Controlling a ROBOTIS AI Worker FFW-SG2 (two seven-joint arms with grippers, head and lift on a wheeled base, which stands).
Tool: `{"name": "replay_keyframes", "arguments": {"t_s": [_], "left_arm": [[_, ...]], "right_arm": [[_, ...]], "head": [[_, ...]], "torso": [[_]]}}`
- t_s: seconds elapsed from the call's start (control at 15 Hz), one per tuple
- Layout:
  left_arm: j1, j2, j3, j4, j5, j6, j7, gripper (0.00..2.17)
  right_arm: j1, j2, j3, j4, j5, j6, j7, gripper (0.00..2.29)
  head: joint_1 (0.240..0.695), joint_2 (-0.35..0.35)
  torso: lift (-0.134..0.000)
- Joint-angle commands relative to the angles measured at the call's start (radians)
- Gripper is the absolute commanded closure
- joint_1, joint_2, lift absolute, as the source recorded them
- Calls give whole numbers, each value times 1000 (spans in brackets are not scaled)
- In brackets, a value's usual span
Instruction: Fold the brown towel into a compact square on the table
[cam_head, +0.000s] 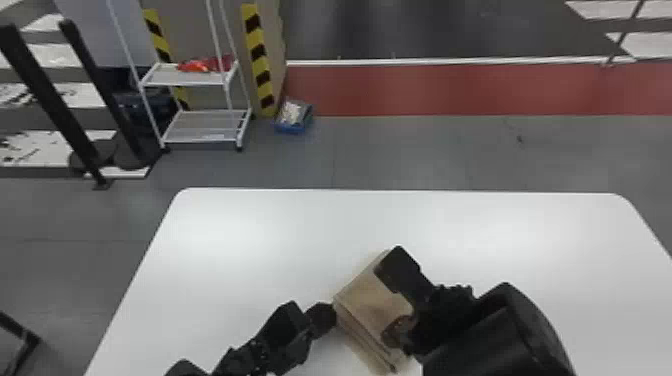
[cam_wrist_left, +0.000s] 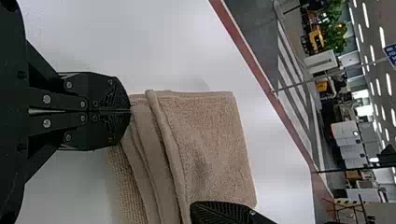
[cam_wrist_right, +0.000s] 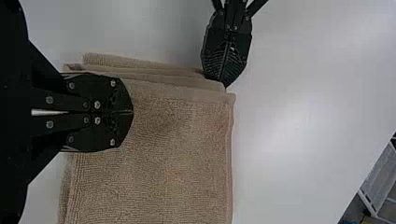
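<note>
The left gripper (cam_head: 326, 319), fingers pressed together, touched a corner of the layered brown towel (cam_head: 370, 299). The right gripper (cam_head: 395, 332), its fingers likewise together, was over the towel; whether either pinched cloth, I couldn't tell. The towel lay folded on the near part of the white table (cam_head: 280, 235). Beyond, a wheeled shelf cart (cam_head: 200, 126) held red-orange items (cam_head: 201, 65) on its upper shelf; beside it, a blue bin (cam_head: 291, 129) contained something whitish (cam_head: 291, 113).
</note>
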Motion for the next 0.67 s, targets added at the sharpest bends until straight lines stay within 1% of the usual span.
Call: {"name": "replay_keyframes", "arguments": {"t_s": [0.0, 0.07, 0.27, 0.47, 0.6], "left_arm": [[6, 0, 0, -13, -3, 9, -1, 1760], [10, 0, 0, -20, -6, 27, -1, 1760], [26, 2, 3, -43, -8, 30, -1, 1760], [57, 5, 8, -86, -6, 30, -2, 1760], [72, 3, 17, -134, -5, 48, -2, 1750]], "right_arm": [[7, 1, 19, -1, 0, 4, 1, 1602], [10, 1, 22, -2, 0, 1, 5, 1602], [15, 1, 19, -2, 29, 8, 20, 1602], [16, 1, -30, -4, 50, 17, 30, 1602], [10, 1, -71, -4, 63, 17, 36, 1602]], "head": [[695, 80], [695, 84], [695, 99], [695, 91], [695, 65]], "torso": [[0], [0], [0], [0], [0]]}}
